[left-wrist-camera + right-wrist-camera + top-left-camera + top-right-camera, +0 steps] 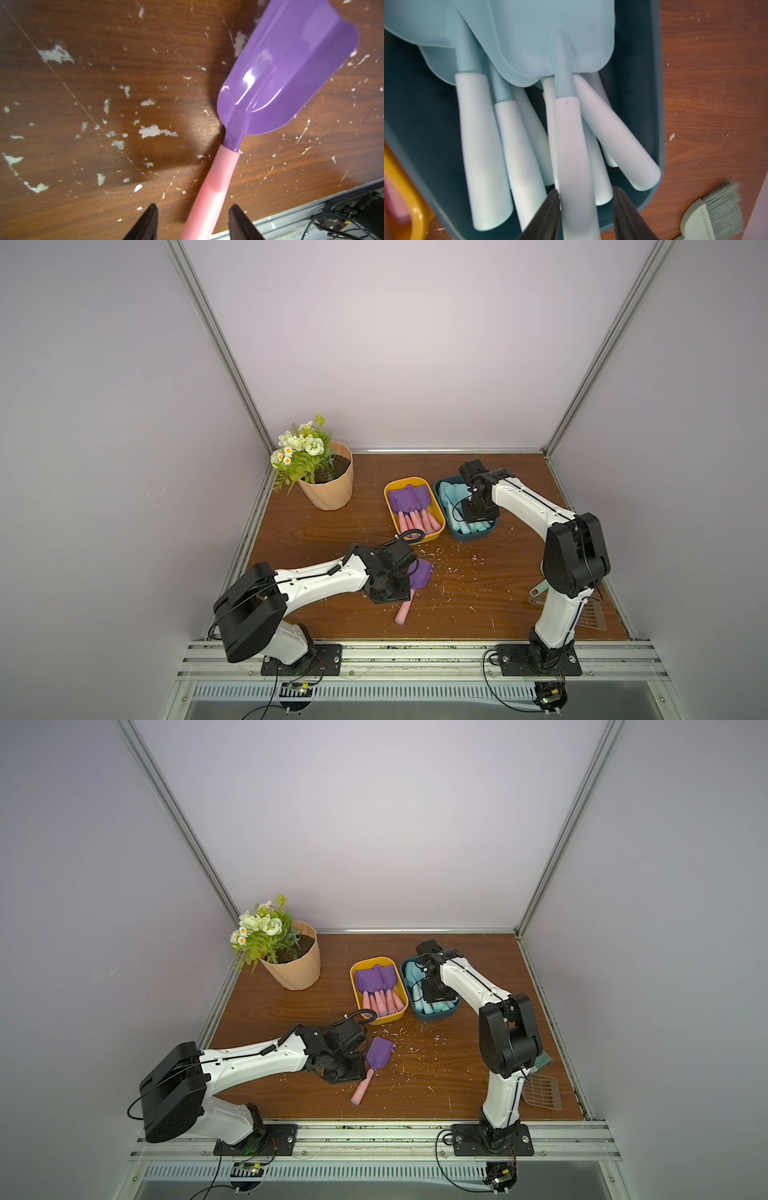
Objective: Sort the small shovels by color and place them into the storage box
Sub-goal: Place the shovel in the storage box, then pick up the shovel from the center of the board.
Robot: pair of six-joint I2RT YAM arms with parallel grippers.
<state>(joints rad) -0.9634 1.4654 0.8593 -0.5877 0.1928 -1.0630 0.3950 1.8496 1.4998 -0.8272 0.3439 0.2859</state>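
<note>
Left gripper [193, 205], jaws apart, straddles our last purple shovel [286, 68] outside the yellow box [392, 1015]; right gripper [585, 189], apart too, hovers over boxed aqua shovels [483, 145]

both top views overlook the whole table [332, 531] from high in front; wrist views close, downward

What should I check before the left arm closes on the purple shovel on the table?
1. Left jaws open: ok.
2. Pink handle of the purple-bladed plastic shovel between them: ok.
3. Yellow plastic box holds only purple shovels: ok.
4. Right jaws open over the dark teal box: ok.
5. Light aqua shovel free of right jaws: cannot tell, one seems to touch.
</note>
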